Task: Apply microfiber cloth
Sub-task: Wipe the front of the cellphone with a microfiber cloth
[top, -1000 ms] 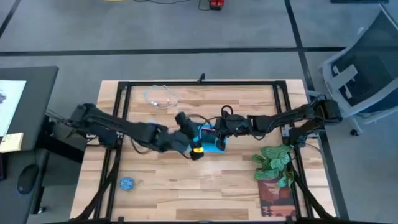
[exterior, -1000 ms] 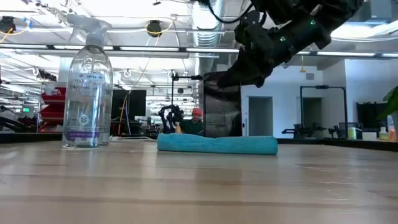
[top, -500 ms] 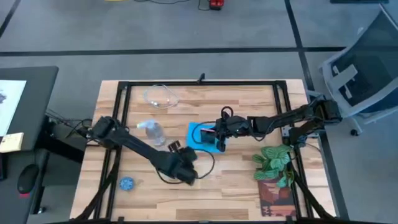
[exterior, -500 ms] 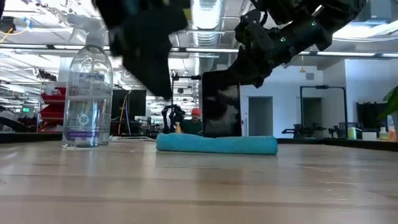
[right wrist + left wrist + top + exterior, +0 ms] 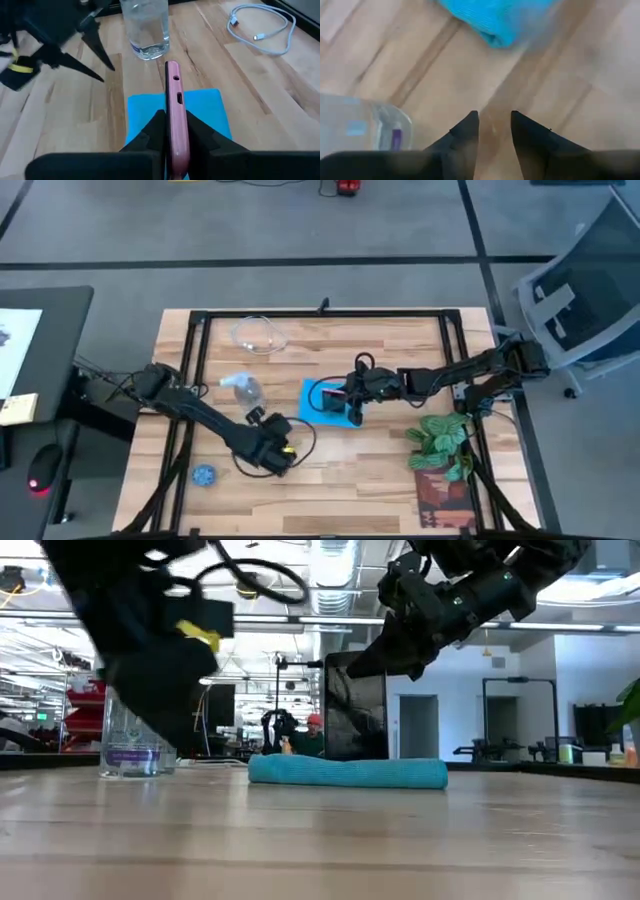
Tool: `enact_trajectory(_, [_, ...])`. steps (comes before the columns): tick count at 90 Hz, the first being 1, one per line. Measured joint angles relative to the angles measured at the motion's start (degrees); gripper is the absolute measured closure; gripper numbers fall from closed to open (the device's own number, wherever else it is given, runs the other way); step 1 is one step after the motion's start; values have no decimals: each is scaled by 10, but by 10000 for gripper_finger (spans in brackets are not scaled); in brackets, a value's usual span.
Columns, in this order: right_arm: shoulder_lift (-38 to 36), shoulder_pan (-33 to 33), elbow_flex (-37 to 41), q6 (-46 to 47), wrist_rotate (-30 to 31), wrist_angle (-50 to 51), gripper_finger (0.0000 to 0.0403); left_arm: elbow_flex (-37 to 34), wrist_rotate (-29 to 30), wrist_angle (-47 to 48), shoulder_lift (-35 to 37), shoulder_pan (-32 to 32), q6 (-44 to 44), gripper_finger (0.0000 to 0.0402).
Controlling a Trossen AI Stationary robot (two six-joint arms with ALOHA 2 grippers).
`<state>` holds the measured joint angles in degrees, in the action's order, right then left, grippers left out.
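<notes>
From above, the bright sky-blue square microfiber cloth [image 5: 326, 402] lies flat at mid-table. The right gripper [image 5: 352, 402] hovers over the cloth's right edge, clamped on a slim dark phone with a pink case [image 5: 351, 406] standing on edge. The left gripper [image 5: 272, 452] sits nearer the front, well apart from the cloth, beside a clear plastic spray bottle [image 5: 243, 390]. A small round blue disc [image 5: 204, 474], a coiled white cable [image 5: 260, 335] and a leafy green plant [image 5: 442, 437] lie farther off.

At table height, the cloth [image 5: 347, 771] is a low folded band, with the phone [image 5: 355, 718] upright just above or on it; I cannot tell which.

The left wrist view shows its two dark fingers [image 5: 465, 135] slightly apart and empty, the cloth's corner [image 5: 497, 20] ahead.

The right wrist view shows the phone [image 5: 174, 100] gripped by its faces, its edge toward the camera, over the cloth [image 5: 175, 112].

To wipe well, I judge the right arm should hold the phone steady and low while the left gripper pinches a free cloth corner without dragging the fabric.
</notes>
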<state>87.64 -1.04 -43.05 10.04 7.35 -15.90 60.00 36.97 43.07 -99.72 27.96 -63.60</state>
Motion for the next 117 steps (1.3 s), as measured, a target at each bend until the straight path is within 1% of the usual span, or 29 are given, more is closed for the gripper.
enact_trajectory(11, [0,-1,0,1,0,1,376,-77,10,-38,45,3,-20,323])
enact_trajectory(20, [0,-1,0,1,0,1,376,-124,27,-70,99,6,-32,328])
enact_trajectory(28, [0,-1,0,2,0,1,376,-167,31,-62,124,5,-48,331])
enact_trajectory(40, [0,-2,0,2,0,0,376,-182,43,-98,156,11,-55,331])
enact_trajectory(45, [0,-2,0,1,1,-2,376,-183,56,-143,158,18,-27,331])
enact_trajectory(59, [1,-3,1,-7,-1,-25,376,-173,112,-335,153,37,106,331])
enact_trajectory(73, [1,-5,1,-13,-3,-53,376,-174,125,-473,113,26,217,331])
enact_trajectory(77, [4,-5,1,-11,-3,-52,376,-174,118,-497,95,16,232,332])
enact_trajectory(80, [11,-5,1,-8,-3,-55,376,-174,103,-506,79,6,238,332])
enact_trajectory(88, [28,-7,-2,1,-2,-55,376,-175,64,-517,37,-18,236,332])
enact_trajectory(97, [33,-8,-2,1,0,-58,376,-175,35,-546,-4,-34,232,332])
enact_trajectory(103, [25,-8,-1,4,0,-55,376,-175,3,-568,-26,-40,232,332])
enact_trajectory(112, [1,-9,1,4,1,-45,376,-175,-46,-576,-49,-44,226,332])
enact_trajectory(117, [-15,-8,1,2,5,-47,376,-174,-61,-578,-56,-45,223,332])
